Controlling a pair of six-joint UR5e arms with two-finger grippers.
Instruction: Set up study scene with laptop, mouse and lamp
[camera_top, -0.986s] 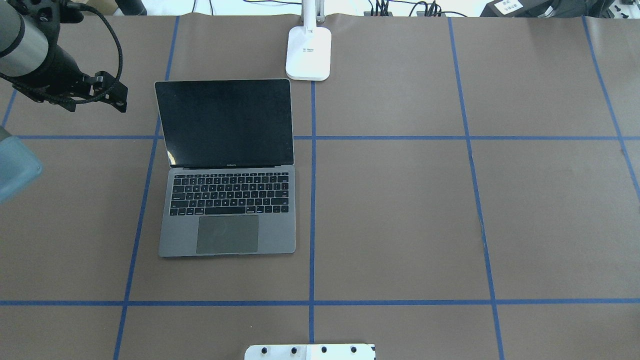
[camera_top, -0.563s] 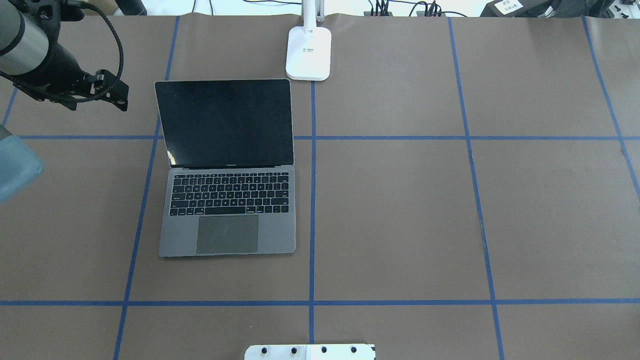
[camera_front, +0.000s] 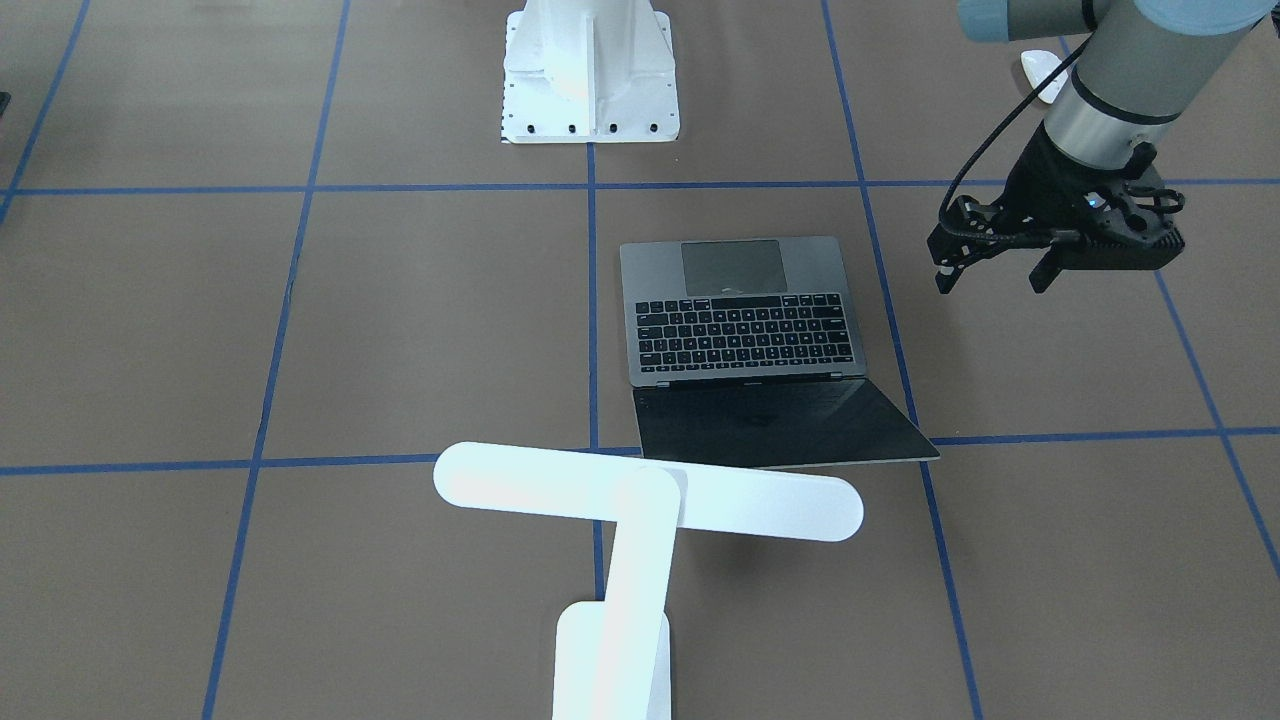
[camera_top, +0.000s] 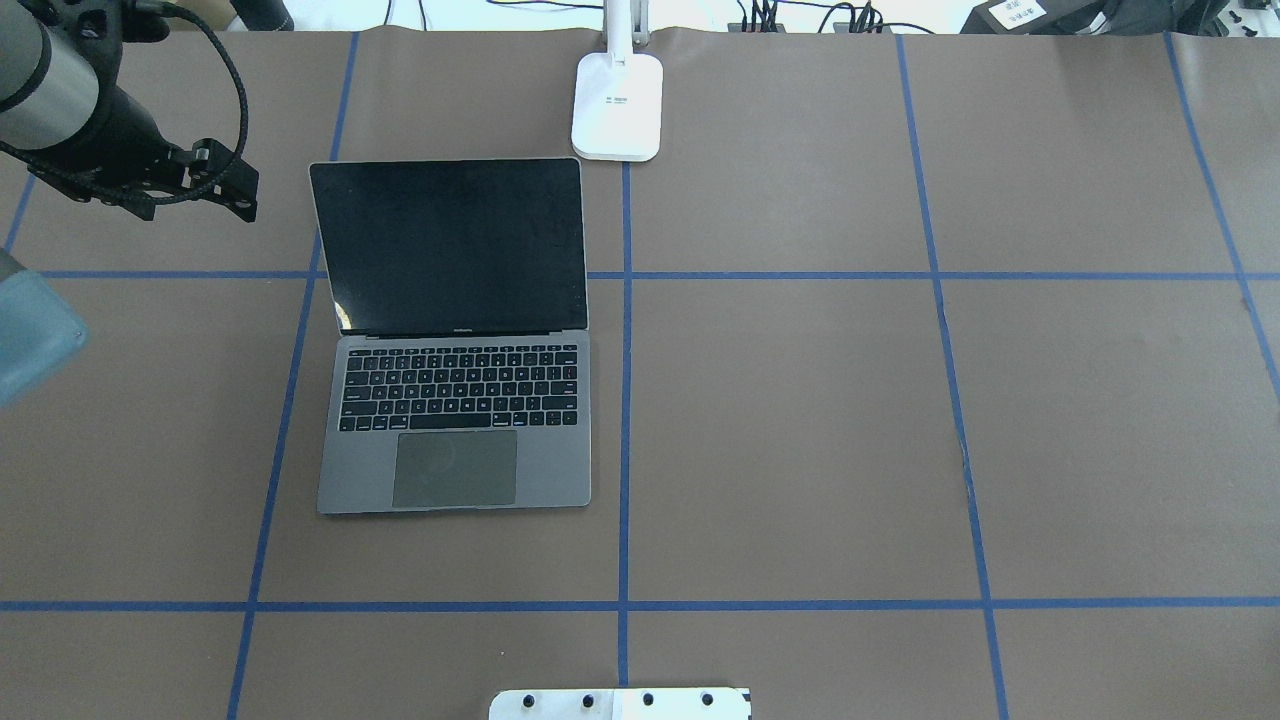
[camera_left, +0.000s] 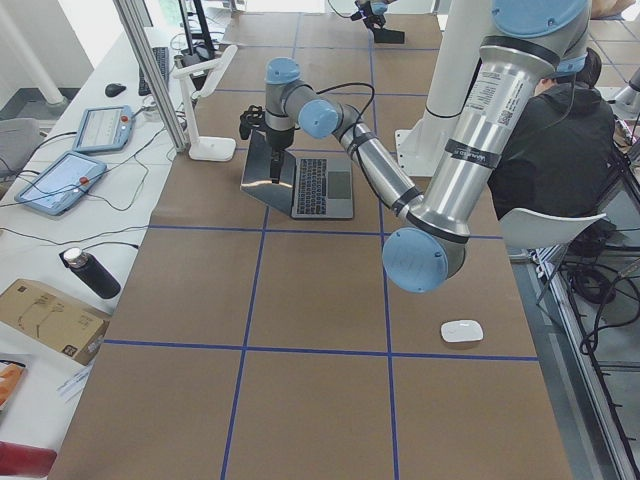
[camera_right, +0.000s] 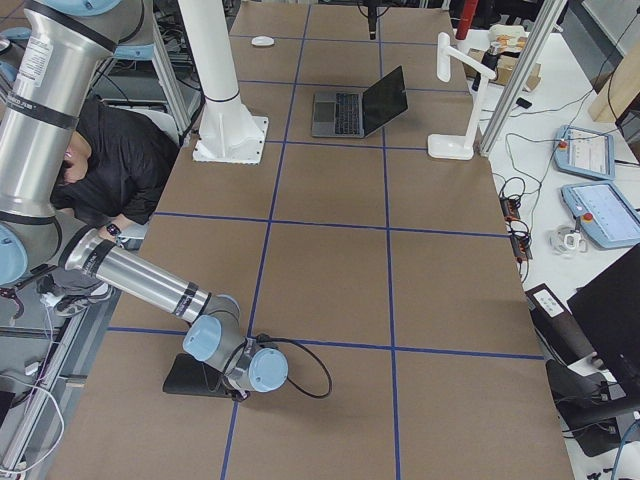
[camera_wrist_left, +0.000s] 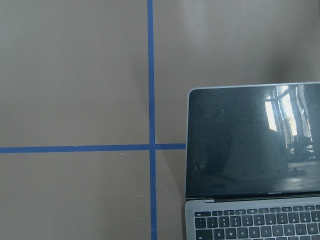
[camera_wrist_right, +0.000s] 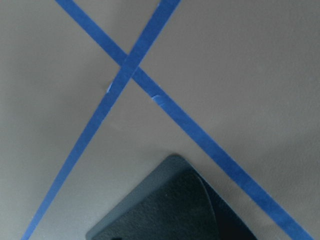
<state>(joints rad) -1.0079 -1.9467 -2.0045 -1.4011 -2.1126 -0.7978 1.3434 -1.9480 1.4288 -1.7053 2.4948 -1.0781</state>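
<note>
The laptop (camera_top: 455, 400) lies open left of the table's middle, its screen (camera_wrist_left: 250, 145) black and tilted far back. Behind it at the table's far edge stands the white lamp (camera_top: 617, 105), and its bar head (camera_front: 650, 495) hangs over its own base. The white mouse (camera_left: 462, 330) rests near the robot's side at the left end, apart from the laptop. My left gripper (camera_top: 230, 190) hovers left of the screen, holding nothing I can see; its jaws are unclear. My right gripper (camera_right: 232, 375) sits low at the right end, its fingers hidden.
A black mat (camera_wrist_right: 170, 210) lies under the right wrist. The white robot pedestal (camera_front: 590, 80) is bolted at the near edge. A seated person (camera_left: 555, 140) is behind the robot. Tablets, cables and a bottle (camera_left: 90, 272) sit on the side bench beyond the lamp.
The left gripper has drifted slightly up and toward the far edge. Laptop and lamp have stayed put.
</note>
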